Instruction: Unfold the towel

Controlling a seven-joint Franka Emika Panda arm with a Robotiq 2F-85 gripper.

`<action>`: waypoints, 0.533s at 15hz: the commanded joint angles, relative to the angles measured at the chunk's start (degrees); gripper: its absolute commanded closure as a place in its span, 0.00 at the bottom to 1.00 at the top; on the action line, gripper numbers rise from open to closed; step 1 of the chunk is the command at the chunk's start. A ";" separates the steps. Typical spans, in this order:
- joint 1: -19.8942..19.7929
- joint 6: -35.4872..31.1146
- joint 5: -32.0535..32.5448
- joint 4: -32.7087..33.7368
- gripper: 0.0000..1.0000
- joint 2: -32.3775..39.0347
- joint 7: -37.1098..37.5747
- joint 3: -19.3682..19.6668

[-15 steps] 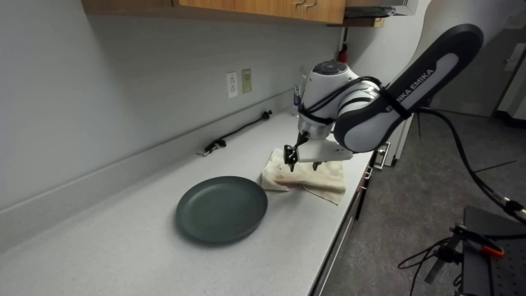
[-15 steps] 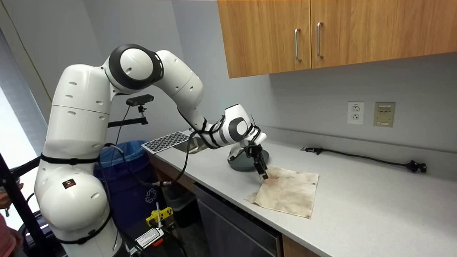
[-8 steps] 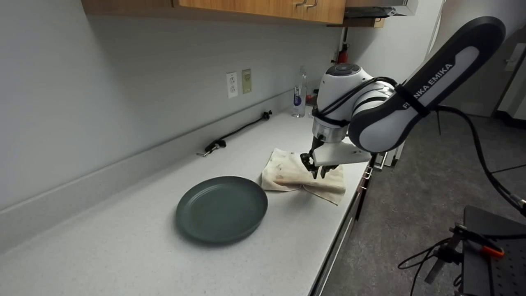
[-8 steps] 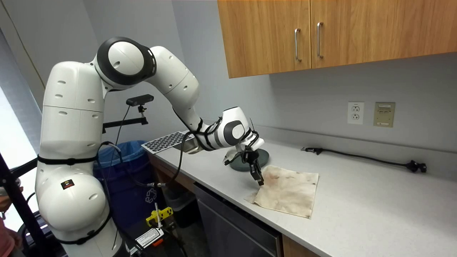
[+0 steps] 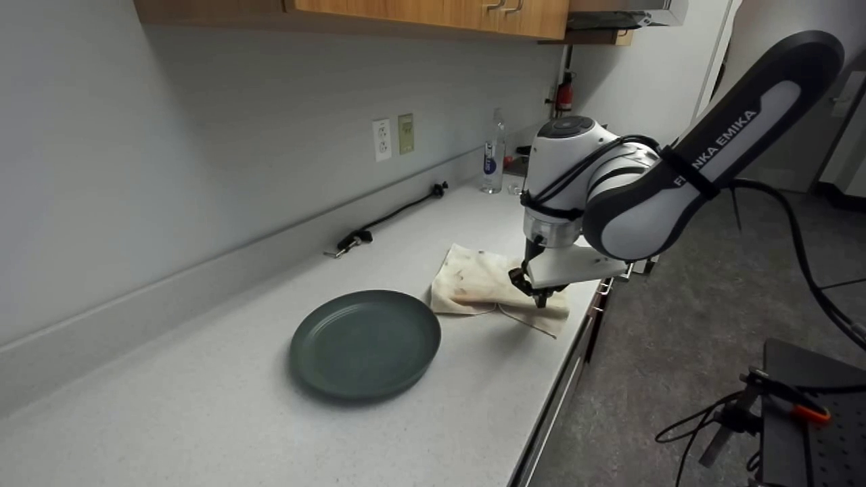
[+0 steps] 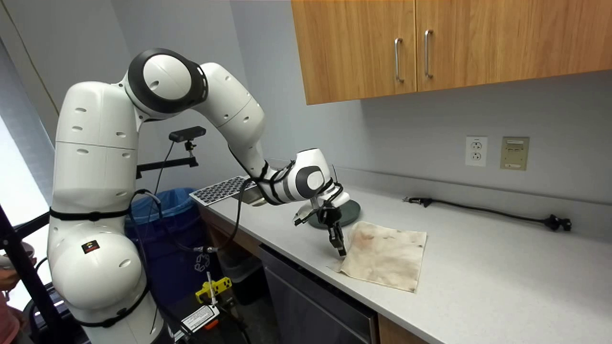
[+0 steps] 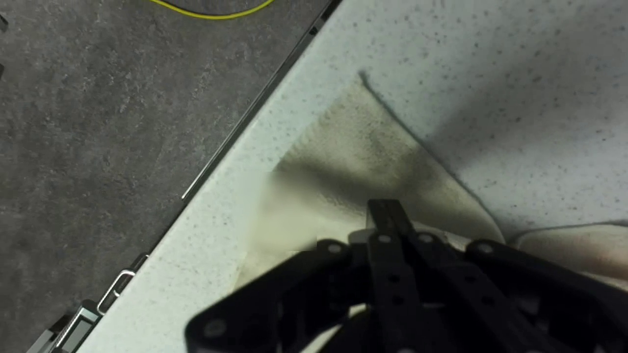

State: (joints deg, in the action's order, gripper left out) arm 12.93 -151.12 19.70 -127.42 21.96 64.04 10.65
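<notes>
The stained cream towel (image 5: pixel 473 281) lies on the counter, its near edge slightly raised in the middle. In an exterior view the towel (image 6: pixel 387 255) looks mostly flat, with a small corner showing beyond its left side. My gripper (image 5: pixel 541 302) points down over the towel's corner by the counter's front edge. It is shut; in the wrist view the fingertips (image 7: pixel 385 208) meet with no cloth visible between them. Below them the towel's corner (image 7: pixel 363 132) spreads out, a layer edge passing under the fingers. Whether the fingertips touch the cloth I cannot tell.
A dark green plate (image 5: pixel 365 345) sits close beside the towel. Along the wall lies a black clamp arm (image 6: pixel 487 210), and a clear bottle (image 5: pixel 494 162) stands farther back. The counter's front edge (image 7: pixel 235 147) runs near the towel, with floor beyond.
My gripper has gone from open to shut. It has moved down and toward the counter's front edge, over the towel's corner. The towel looks unmoved.
</notes>
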 commanded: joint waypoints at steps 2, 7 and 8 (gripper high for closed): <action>-1.09 2.47 -1.79 -0.53 1.00 -0.73 -2.14 -1.57; -1.88 3.61 -3.48 0.21 1.00 0.23 -3.00 -3.15; -1.94 3.41 -3.77 0.41 1.00 0.58 -2.84 -3.14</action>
State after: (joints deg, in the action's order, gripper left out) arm 12.74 -148.82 18.80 -127.74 22.13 63.93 9.14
